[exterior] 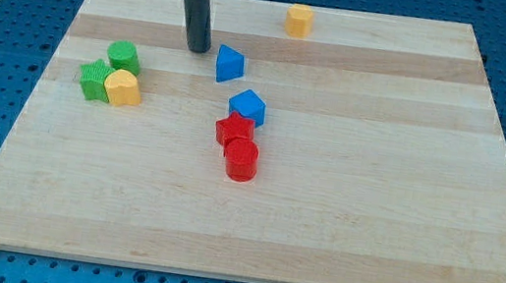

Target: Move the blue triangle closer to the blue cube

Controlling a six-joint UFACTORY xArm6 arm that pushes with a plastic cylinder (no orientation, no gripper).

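The blue triangle [229, 64] lies on the wooden board [374, 198] a little above the view's centre. The blue cube [248, 107] sits just below and to the right of it, a short gap apart. My tip [198, 48] rests on the board just left of the blue triangle, slightly above its level, a small gap away. The dark rod rises from there to the view's top.
A red star-like block [234, 130] and a red cylinder [241, 160] sit right below the blue cube. A green cylinder [124, 56], a green block [96, 81] and a yellow block [123, 89] cluster at the left. A yellow block [298, 20] sits near the top edge.
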